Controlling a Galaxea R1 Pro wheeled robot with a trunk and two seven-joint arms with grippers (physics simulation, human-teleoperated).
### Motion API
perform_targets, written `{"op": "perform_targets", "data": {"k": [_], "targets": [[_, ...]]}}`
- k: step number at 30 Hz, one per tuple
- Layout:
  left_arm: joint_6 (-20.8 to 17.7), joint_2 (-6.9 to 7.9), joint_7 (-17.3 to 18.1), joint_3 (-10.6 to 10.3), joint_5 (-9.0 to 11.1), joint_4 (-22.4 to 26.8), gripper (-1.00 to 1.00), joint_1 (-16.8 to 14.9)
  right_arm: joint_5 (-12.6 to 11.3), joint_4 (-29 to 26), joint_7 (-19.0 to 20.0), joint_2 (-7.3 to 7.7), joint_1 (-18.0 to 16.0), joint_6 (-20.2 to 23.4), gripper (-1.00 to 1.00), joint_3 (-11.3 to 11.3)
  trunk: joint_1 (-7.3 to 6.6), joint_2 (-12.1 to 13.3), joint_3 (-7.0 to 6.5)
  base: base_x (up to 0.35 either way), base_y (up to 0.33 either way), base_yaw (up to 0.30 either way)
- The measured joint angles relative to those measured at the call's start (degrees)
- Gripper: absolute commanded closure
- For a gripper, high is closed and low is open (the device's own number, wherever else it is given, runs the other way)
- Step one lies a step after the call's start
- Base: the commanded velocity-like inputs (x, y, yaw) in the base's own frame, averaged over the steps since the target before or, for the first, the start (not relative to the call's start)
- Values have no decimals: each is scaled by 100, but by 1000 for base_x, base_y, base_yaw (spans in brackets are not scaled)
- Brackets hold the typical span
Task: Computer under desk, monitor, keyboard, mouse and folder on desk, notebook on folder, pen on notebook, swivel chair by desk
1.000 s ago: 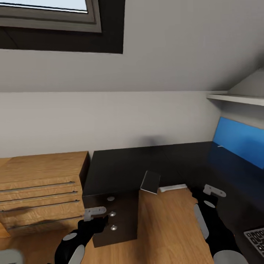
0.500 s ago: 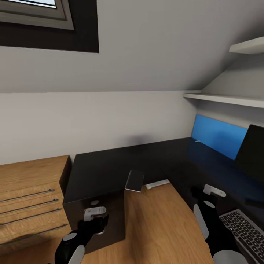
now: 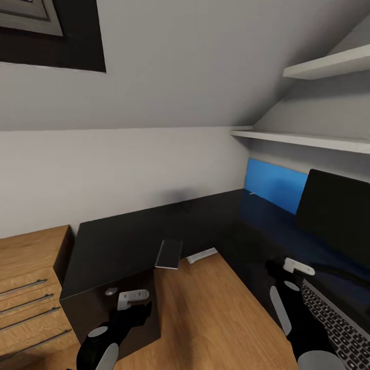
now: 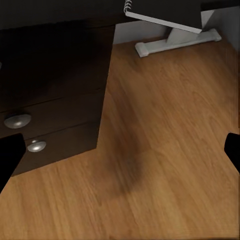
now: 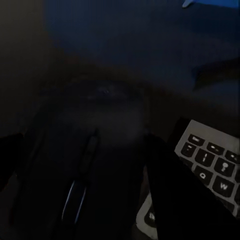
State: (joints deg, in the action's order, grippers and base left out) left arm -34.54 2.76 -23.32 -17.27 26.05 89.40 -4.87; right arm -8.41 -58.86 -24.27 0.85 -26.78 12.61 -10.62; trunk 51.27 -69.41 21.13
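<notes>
The glossy black desk [image 3: 154, 231] runs along the wall and turns down the right side. On that right wing stand the black monitor [image 3: 336, 216] and the silver-grey keyboard [image 3: 334, 324]. My right gripper [image 3: 288, 271] hangs over the desk just left of the keyboard [image 5: 212, 165], shut on the dark oval mouse [image 5: 85, 165]. The grey notebook [image 3: 168, 254] lies on the desk's inner edge, partly overhanging it. A thin white pen [image 3: 252, 193] lies by the blue wall panel. My left gripper [image 3: 134, 304] is open and empty over the wooden floor [image 4: 150, 150].
The black drawer unit [image 3: 110, 313] stands right by my left gripper, its round knobs [image 4: 17, 120] close. The desk's white foot [image 4: 175, 40] rests on the floor. A wooden drawer chest [image 3: 25, 277] stands at the left. White shelves [image 3: 308, 139] hang over the desk's right wing.
The camera has swung to the right, so the whole scene slid left; the monitor and more of the keyboard came into view. Both arms hold the same pose.
</notes>
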Motion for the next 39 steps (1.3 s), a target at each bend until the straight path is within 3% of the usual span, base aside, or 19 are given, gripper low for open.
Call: {"op": "perform_targets", "data": {"k": [9,14,28,39], "targets": [[0,0,0,0,-2,0,-100,0,-15,-14,6,-25,0,2,100,93,0,0,0,0,0,-7],[5,0,0,0,-8,-3,-100,0,-44,-29,-20,-28,0,8,100,374,-2,0,0,70,0,0],[9,-9,0,-27,-19,-17,-100,0,-8,27,-11,-11,0,0,100,353,0,0,0,163,-25,0],[12,-9,0,-196,-19,-25,-100,0,-9,831,-13,49,-35,-15,100,320,0,0,0,110,-18,0]]}}
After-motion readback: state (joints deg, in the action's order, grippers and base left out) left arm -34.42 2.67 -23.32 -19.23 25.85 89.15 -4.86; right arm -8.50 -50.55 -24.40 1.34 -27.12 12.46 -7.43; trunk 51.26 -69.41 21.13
